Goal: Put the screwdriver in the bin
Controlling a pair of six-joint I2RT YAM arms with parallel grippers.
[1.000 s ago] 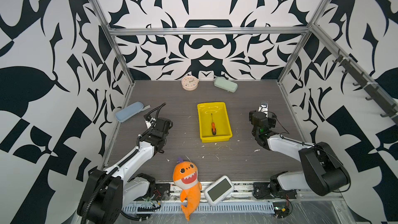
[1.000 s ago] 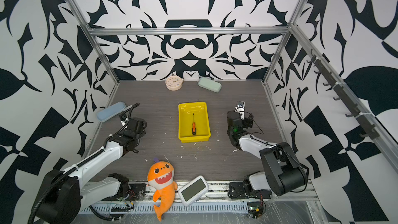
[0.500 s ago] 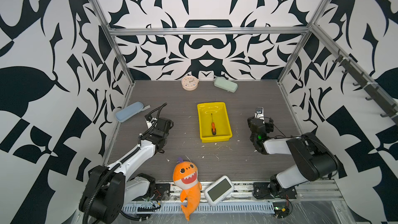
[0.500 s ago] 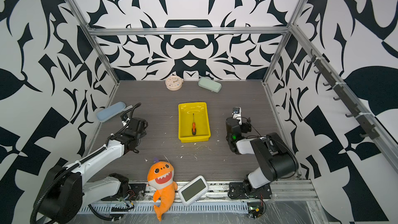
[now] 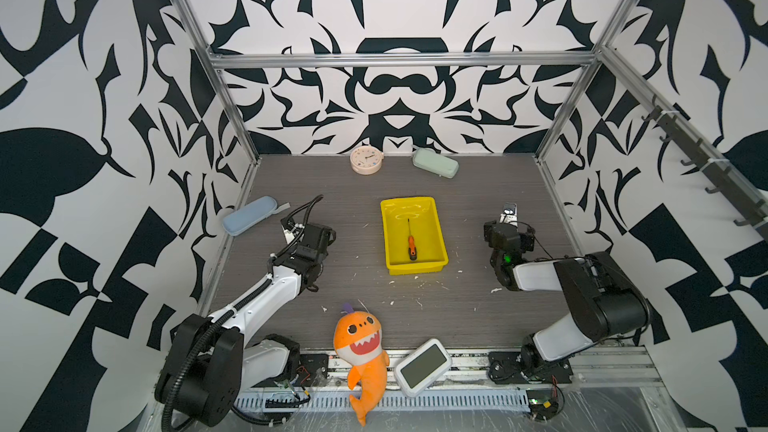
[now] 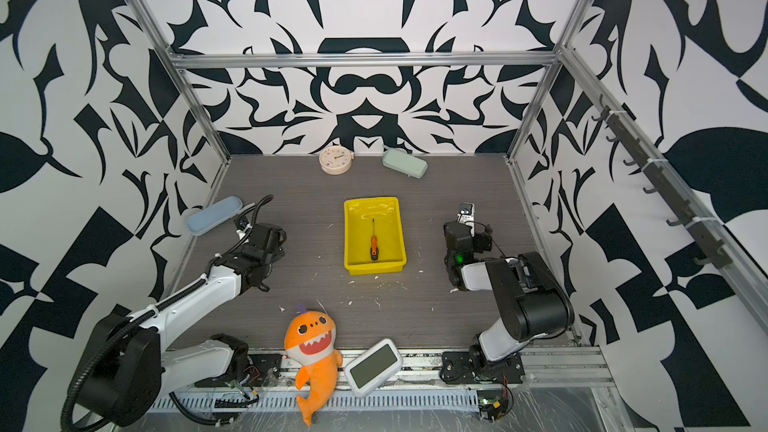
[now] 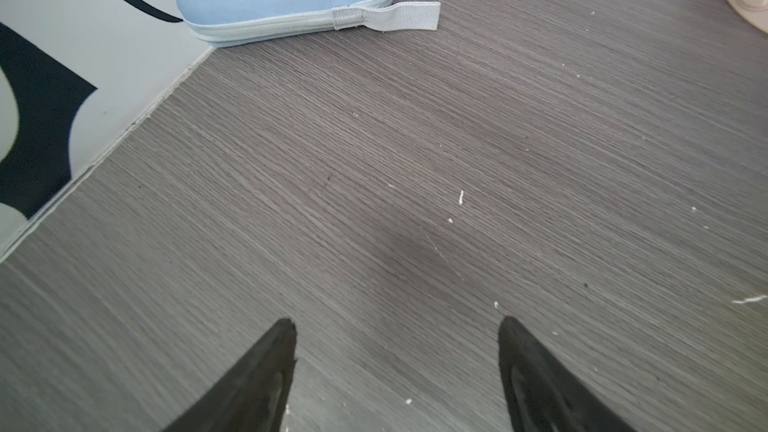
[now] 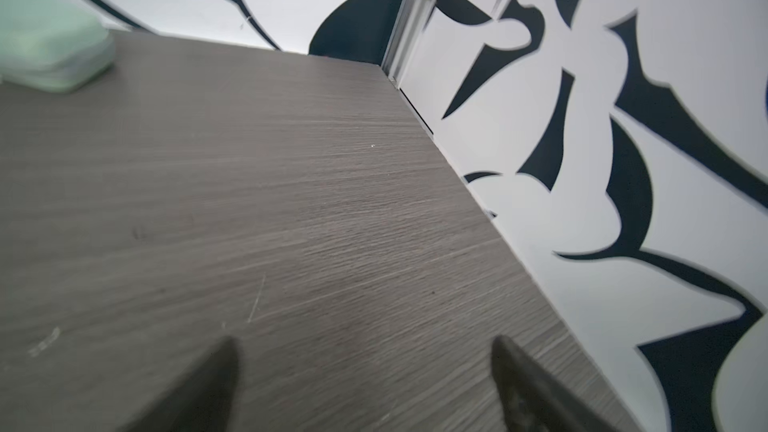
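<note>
**Top views.** I find the screwdriver lying flat inside the bin. Its orange-and-black handle is toward the near wall and its shaft points at the far wall. Both top views agree on this. The bin sits mid-table, between the two arms and well apart from each. The left arm reaches out near the blue case, which lies by the left wall. The right arm is folded low on the right side. A round clock and a green case lie by the back wall. A shark plush and a white screen device lie at the near edge.

**Left wrist view.** The left gripper is released. Its two dark fingers stand wide apart, and only grey tabletop shows between them. The blue case, with its grey strap, lies ahead against the wall and clear of the fingers.

**Right wrist view.** This picture is partly blurred. The right gripper is likewise spread, with only tabletop between its fingers. One end of the green case shows at the picture's edge, and a wall corner lies ahead.
</note>
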